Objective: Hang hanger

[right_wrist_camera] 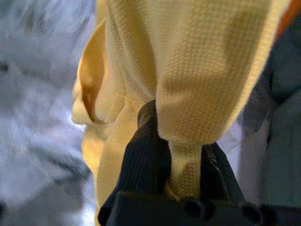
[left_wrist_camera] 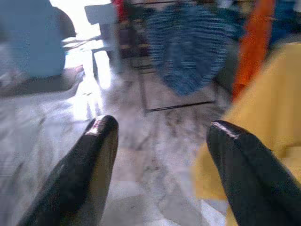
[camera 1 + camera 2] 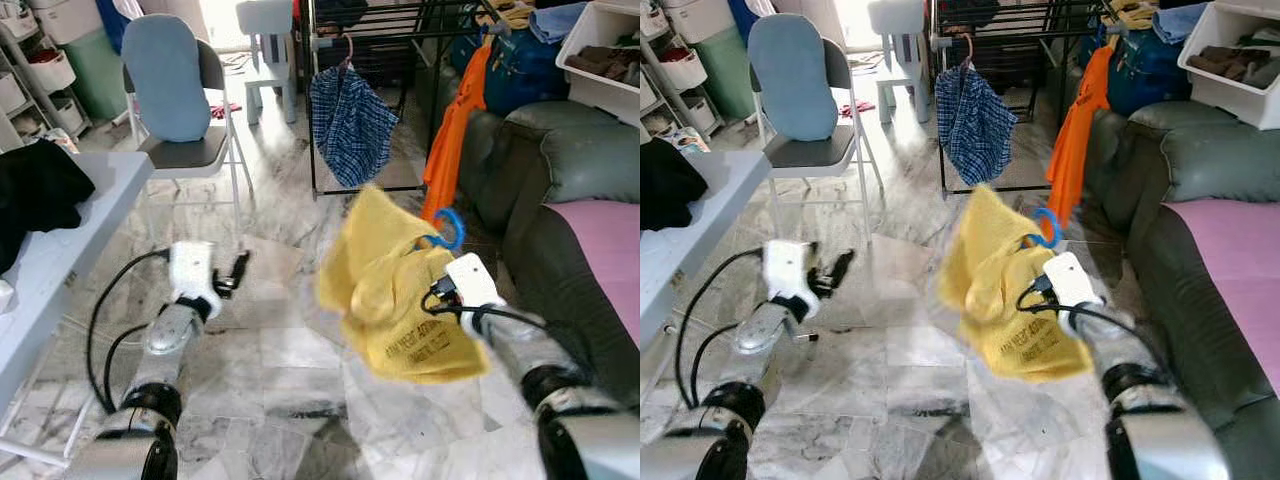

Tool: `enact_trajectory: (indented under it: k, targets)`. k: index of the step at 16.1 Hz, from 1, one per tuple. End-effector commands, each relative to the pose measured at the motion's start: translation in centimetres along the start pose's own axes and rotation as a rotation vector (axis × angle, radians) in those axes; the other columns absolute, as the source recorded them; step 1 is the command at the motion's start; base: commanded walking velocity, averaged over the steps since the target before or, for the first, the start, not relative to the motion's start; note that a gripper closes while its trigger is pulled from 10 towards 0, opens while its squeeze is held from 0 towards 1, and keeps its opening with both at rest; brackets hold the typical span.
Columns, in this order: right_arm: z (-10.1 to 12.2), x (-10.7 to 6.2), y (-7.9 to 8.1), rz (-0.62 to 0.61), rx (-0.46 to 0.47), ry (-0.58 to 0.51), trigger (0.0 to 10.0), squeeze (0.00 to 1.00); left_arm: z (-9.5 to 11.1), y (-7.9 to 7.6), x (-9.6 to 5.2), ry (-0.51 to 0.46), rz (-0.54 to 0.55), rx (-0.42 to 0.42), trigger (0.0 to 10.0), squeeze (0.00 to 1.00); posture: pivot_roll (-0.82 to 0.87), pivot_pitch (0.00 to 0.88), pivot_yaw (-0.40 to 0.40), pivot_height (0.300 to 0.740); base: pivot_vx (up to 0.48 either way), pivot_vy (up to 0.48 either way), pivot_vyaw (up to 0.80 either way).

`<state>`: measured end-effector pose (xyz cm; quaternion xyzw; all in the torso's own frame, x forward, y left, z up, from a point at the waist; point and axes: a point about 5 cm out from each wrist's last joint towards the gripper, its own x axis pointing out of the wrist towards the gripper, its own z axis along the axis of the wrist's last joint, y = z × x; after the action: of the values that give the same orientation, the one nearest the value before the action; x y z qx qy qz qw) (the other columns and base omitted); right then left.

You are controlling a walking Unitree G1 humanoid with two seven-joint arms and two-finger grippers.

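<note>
A yellow shirt (image 3: 395,290) with dark print hangs in the air over the marble floor. The blue hook of its hanger (image 3: 450,228) sticks out at the collar. My right gripper (image 1: 181,155) is shut on a fold of the yellow cloth; whether the hanger lies inside that fold is hidden. Ahead stands a black drying rack (image 3: 400,30) with a blue plaid garment (image 3: 350,120) hanging on it, and an orange garment (image 3: 455,135) hangs at its right end. My left gripper (image 3: 238,268) is held low at the left, open, with nothing between its fingers (image 2: 94,155).
A dark sofa (image 3: 570,200) with a pink cover runs along the right. A folding chair (image 3: 180,100) with a blue cushion stands at the back left. A grey table (image 3: 60,250) with a black cloth (image 3: 35,190) is at the left. White bins (image 3: 605,50) sit above the sofa.
</note>
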<state>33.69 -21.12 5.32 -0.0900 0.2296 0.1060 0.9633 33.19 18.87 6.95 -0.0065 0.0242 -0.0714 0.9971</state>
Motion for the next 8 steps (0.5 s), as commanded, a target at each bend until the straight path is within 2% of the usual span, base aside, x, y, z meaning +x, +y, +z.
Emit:
enact_trajectory:
  k: [1,3,6,8]
  targets:
    - [1.4,0.2,0.1,-0.047,0.066,-0.085,0.0,0.0,-0.4,0.9,-0.4,0.023,0.097,-0.003,10.0,1.0,-0.15,0.0,0.037,0.74,0.0,0.0,0.0]
    - [0.4,0.0,1.1,-0.103,0.096,-0.122,0.0,0.0,-1.6,0.5,-1.1,0.05,0.058,-0.12,10.0,1.0,-0.15,0.0,0.039,0.74,0.0,0.0,0.0]
    - [-1.8,-0.7,2.0,-0.202,0.186,-0.123,0.0,0.0,-3.7,-0.1,-2.8,0.094,0.105,-0.135,10.0,1.0,-0.14,0.0,0.039,0.74,0.0,0.0,0.0]
    - [-2.7,-1.7,1.6,-0.303,0.186,-0.154,0.0,0.0,-4.4,0.2,-3.7,0.105,0.176,-0.151,10.0,1.0,-0.13,0.0,0.035,0.74,0.0,0.0,0.0]
